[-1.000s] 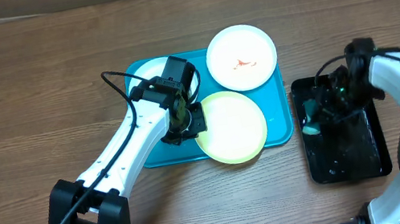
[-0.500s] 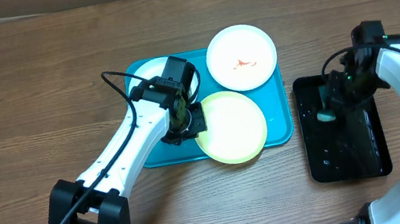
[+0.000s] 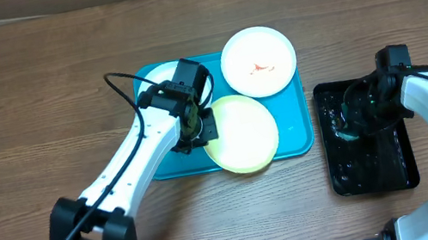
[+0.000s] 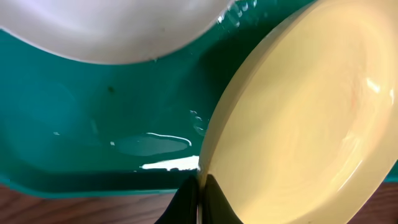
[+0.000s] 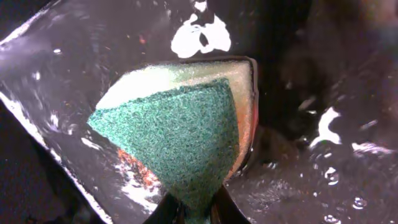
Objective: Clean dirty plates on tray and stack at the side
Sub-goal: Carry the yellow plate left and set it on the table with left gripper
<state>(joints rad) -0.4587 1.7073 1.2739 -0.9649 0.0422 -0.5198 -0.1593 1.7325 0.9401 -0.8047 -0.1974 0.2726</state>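
From above, the tray lies mid-table, and a white plate with a small orange smear overlaps its far right corner. A second white plate is mostly hidden under the left arm. The yellow plate sits at the tray's near edge, its left rim covered by the left fingers, whose hold cannot be judged from here. The right arm reaches over the black tray, its tip lost against the dark, wet surface. In the left wrist view, the left fingers are narrow, pinching the yellow plate's rim, which tilts above the tray's wet floor. Only an edge of the white plate shows at the top. In the right wrist view, the right fingers, cut off by the frame's bottom, clamp a sponge with its green face up and orange stains along its edge, over the black tray's glistening floor.
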